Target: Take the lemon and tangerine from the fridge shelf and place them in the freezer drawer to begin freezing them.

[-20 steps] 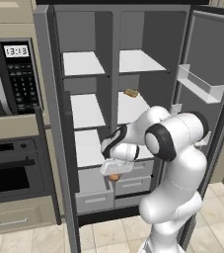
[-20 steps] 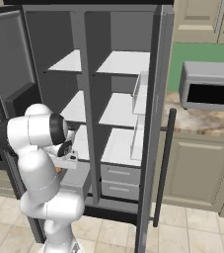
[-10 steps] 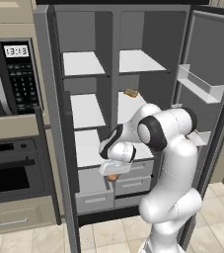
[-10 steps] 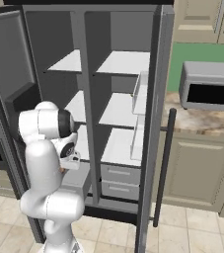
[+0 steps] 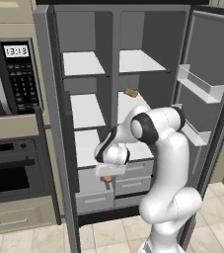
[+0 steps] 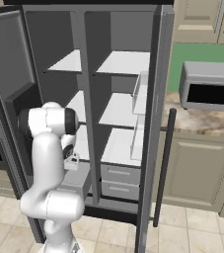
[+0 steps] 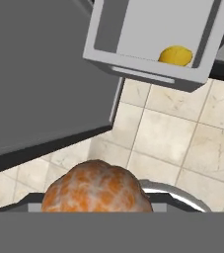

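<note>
A: Where's the tangerine (image 7: 96, 187)? We see it pinched in the fingers (image 5: 107, 178), orange showing under the hand in the left base view.

B: Agreed, fingers closed on it. And the drawer (image 7: 148, 59)?

A: In the hand view it lies ahead of the fingers and off to one side, pulled open, floor tiles between. From the base view we put the hand at the drawer's right near corner; we can't tell if it's over the rim yet.

B: So the coming move, we judge, is a shift left and in over the drawer, then release.

A: Counts: one tangerine, one lemon (image 7: 176, 55) already inside the drawer, one brown food item (image 5: 130, 93) on a right-hand shelf, two shallow drawers (image 5: 133, 178).
</note>
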You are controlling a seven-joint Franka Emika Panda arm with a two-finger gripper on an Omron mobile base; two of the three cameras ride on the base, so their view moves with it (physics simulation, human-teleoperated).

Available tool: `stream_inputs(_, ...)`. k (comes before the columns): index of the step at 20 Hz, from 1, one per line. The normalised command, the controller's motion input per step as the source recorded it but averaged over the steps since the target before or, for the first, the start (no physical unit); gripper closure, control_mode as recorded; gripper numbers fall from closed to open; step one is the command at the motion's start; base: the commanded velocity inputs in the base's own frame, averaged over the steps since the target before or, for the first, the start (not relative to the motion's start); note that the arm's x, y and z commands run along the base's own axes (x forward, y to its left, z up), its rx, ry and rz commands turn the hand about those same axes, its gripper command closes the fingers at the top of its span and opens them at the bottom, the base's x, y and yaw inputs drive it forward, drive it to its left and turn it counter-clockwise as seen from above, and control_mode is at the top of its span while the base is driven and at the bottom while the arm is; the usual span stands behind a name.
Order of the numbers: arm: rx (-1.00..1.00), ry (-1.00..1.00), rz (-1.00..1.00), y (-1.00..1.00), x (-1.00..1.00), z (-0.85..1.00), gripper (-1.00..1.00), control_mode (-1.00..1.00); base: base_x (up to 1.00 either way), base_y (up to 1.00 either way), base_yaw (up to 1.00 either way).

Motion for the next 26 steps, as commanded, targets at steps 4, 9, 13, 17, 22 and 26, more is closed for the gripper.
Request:
stream_inputs(4, -0.05, 0.0, -0.08, 0.12, 0.22, -0.32, 1.0, -1.0, 0.0, 0.0, 0.0)
stream_inputs(9, -0.05, 0.0, -0.08, 0.02, 0.18, -0.36, 1.0, -1.0, 0.0, 0.0, 0.0)
stream_inputs(13, -0.04, 0.0, -0.08, 0.0, 0.18, -0.36, 1.0, -1.0, 0.0, 0.0, 0.0)
stream_inputs(17, -0.03, 0.0, -0.08, 0.01, 0.21, -0.26, 1.0, -1.0, 0.0, 0.0, 0.0)
stream_inputs(22, -0.01, 0.0, -0.07, 0.0, 0.28, -0.21, 1.0, -1.0, 0.0, 0.0, 0.0)
stream_inputs(26, -0.01, 0.0, -0.08, 0.06, 0.35, -0.22, 1.0, -1.0, 0.0, 0.0, 0.0)
